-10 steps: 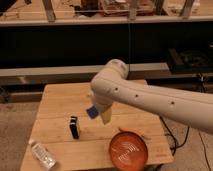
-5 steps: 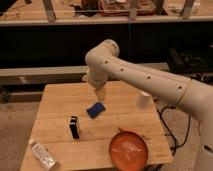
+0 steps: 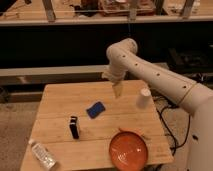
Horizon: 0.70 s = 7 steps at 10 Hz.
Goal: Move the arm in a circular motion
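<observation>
Camera view: one view, looking down across a wooden table (image 3: 60,100), with dark shelving behind it.
Arm: the arm (image 3: 155,75) comes in from 4 o'clock of the frame and rises to a bulbous elbow near 12 o'clock. From there it bends down toward the table's far half.
Gripper: the gripper (image 3: 117,90) is the yellowish tapered tip. It hangs at about 1 o'clock from the blue sponge (image 3: 95,109) and at 9 o'clock from the white cup (image 3: 144,98). It appears clear of the wood.
Tool state: how far open it is cannot be told, and nothing can be seen held in it.
Step in hand: by my judgement, a sweep along the circle, with the tip on the far side of the loop.
Doing it well: hold the tip at one height, above everything on the table. Let the curve run even, without flat spots. Close the loop where it began.
Watch for: the cup is the nearest thing to the tip and could topple if brushed. The elbow also swings close to the shelving at 12 o'clock.
Counts: one arm, one gripper, one table.
Counts, on the table: one sponge near the middle and one cup by the right edge. One small black block (image 3: 74,127) lies at 7 o'clock from the sponge, and one orange plate (image 3: 129,150) at 5 o'clock. One clear bottle (image 3: 42,154) lies at 9 o'clock from the plate.
</observation>
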Available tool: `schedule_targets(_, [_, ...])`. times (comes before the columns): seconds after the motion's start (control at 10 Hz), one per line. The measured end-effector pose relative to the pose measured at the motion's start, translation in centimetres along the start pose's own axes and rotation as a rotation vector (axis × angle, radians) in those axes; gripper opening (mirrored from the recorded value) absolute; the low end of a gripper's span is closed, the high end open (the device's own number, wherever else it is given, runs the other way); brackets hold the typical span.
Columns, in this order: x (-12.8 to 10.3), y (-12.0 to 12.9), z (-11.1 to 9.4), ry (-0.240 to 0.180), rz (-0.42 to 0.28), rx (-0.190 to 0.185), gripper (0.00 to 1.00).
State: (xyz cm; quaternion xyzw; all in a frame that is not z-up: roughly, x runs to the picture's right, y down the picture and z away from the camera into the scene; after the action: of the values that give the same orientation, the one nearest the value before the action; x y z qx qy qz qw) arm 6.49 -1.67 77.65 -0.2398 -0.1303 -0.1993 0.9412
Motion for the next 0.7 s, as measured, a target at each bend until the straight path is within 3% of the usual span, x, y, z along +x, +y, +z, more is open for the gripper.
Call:
schedule_targets(0.4, [8.0,6.9,0.9,0.031,0.160,-0.051,0.80])
schedule_targets(0.7, [9.2,13.9,0.1,0.045,0.253,-0.059,0.80])
